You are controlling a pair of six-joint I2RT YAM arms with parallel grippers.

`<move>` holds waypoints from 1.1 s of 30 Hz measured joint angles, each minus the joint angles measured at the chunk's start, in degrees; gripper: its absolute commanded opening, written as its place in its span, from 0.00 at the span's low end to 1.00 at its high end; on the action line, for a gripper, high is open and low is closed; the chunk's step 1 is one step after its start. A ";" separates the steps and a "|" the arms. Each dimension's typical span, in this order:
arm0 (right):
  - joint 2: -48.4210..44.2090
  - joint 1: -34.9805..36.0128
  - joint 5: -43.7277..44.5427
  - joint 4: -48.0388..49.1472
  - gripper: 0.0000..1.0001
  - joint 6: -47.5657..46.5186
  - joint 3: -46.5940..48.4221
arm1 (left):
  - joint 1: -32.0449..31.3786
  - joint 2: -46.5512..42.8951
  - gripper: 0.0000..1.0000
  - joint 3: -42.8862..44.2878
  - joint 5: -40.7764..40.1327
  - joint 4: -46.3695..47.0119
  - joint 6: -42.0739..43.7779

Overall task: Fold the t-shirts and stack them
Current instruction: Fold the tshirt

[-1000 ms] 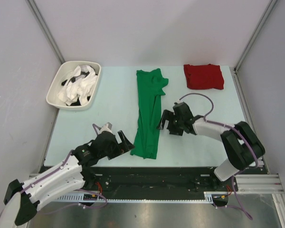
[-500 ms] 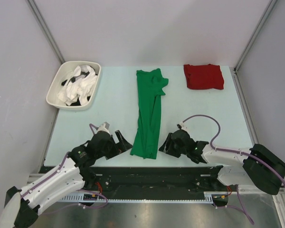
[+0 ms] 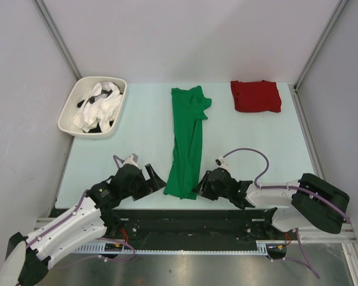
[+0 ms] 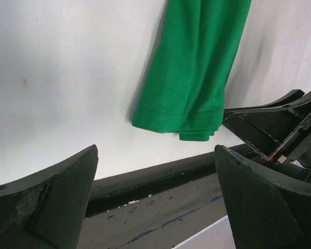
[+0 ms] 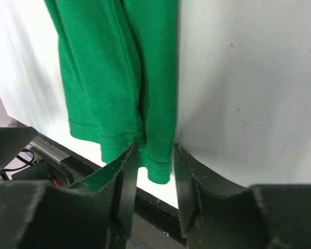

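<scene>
Pale table [image 3: 137,131], grey walls on three sides. Green t-shirt [image 3: 187,143] folded into a long strip down the table's middle, hem at the near edge. Red t-shirt [image 3: 256,96] folded square, far right corner, well apart from the green. Right gripper [image 3: 200,188] at the hem's right corner, fingers [image 5: 127,176] close together with cloth edge between them; grip not certain. Left gripper [image 3: 156,179] just left of the hem, jaws spread wide, holding nothing. White bin [image 3: 68,113] of white cloths, far left
</scene>
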 measured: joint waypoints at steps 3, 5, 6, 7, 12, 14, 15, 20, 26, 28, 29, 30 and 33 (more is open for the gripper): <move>0.59 0.74 0.15 0.26 0.28 0.55 -0.20 | 0.00 0.00 0.99 0.00 0.00 0.00 0.00; 1.05 1.27 0.22 0.48 0.27 0.96 -0.26 | 0.00 0.00 0.99 0.00 0.02 0.00 0.00; 1.25 1.51 0.28 0.74 0.27 1.01 -0.26 | 0.00 0.00 0.99 0.00 0.04 0.00 0.00; 1.49 1.77 0.33 1.07 0.27 1.25 -0.26 | 0.00 -0.04 0.99 0.00 0.07 0.00 0.00; 3.06 2.54 0.39 3.50 0.18 1.90 -0.24 | 0.07 -0.02 0.99 0.00 0.42 0.02 0.00; 4.04 2.62 0.33 4.70 0.00 1.99 -0.22 | 0.07 -0.02 0.99 0.00 0.44 0.02 0.00; 4.46 2.62 0.28 4.94 0.00 2.08 -0.20 | 0.09 -0.02 0.99 0.00 0.44 0.02 0.02; 4.13 2.32 0.35 4.13 0.00 2.32 -0.20 | 0.26 0.02 0.99 0.00 0.44 0.02 0.31; -6.43 -0.28 3.26 -10.16 0.00 -1.55 -1.09 | 0.33 0.66 0.98 -0.07 0.66 0.39 0.44; -11.58 -1.77 4.37 -15.93 0.00 -3.32 -1.27 | 0.28 1.14 0.97 -0.33 1.09 1.27 0.42; -14.47 -2.62 5.20 -19.06 0.00 -4.42 -1.27 | 0.09 1.40 0.97 -0.72 1.49 1.99 0.39; -16.76 -3.15 5.92 -21.68 0.00 -5.22 -1.27 | -0.28 1.66 0.98 -1.27 1.84 2.69 0.26; -21.38 -3.34 7.39 -27.80 0.00 -6.78 -1.29 | -2.23 3.26 0.97 -3.80 2.38 5.49 -0.74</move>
